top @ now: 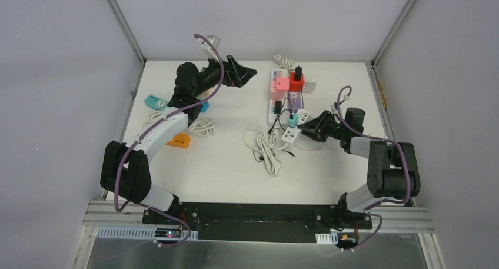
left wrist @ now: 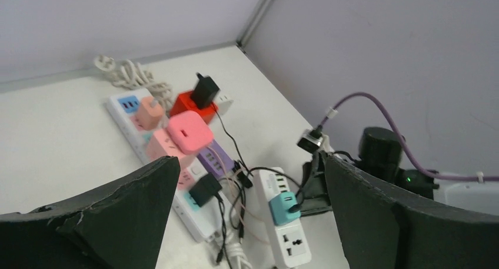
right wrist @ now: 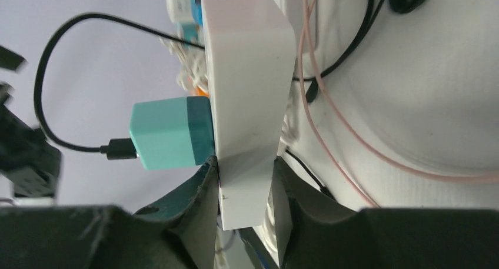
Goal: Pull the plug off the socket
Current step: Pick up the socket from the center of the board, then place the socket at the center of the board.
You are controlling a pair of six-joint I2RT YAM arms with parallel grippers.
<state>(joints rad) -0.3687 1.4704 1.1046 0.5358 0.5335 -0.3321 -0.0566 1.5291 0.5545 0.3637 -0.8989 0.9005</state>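
Clamped between the right fingers (right wrist: 197, 210): near end of the white socket strip (right wrist: 247, 75). Just beyond them, seated in its side: teal plug (right wrist: 168, 133), small, hard, likely tight-fitting, best pinched across flat faces. Well away, spread wide, empty: left fingers (left wrist: 117, 216).

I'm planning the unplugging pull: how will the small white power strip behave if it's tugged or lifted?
Probably stiff: the white power strip looks like a hard plastic block, so it shouldn't flex in the right gripper. It is likely light, so unheld it might lift along with the teal charger. Its smooth sides could slip, since the fingers pinch only one end.
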